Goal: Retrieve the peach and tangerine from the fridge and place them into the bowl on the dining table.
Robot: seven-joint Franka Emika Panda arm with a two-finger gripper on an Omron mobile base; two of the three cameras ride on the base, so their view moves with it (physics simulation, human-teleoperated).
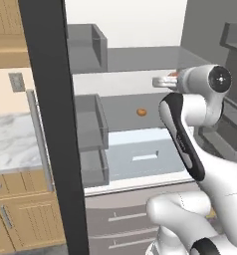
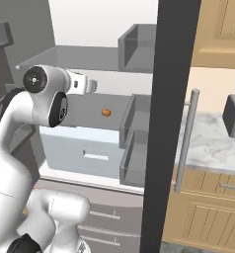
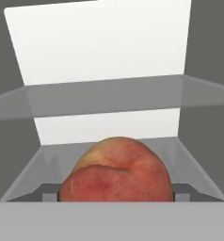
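The arm is in front of the open fridge point(image 1: 125, 60), its gripper point(image 1: 163, 82) at the upper right of the left base view. In the hand view the peach point(image 3: 116, 172) sits low and centre between the jaws, which stand wide; they grip it. The tangerine point(image 1: 141, 112) lies on a shelf below, mid-frame. Step 1, taking the peach, is in hand; next it must be carried to the bowl.

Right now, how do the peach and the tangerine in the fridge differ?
The peach is mottled red and yellow; the tangerine is plain orange. The peach is held in the gripper, off any shelf; the tangerine sits alone on a shelf lower down. Both are round fruits, but only the tangerine is still inside the fridge.
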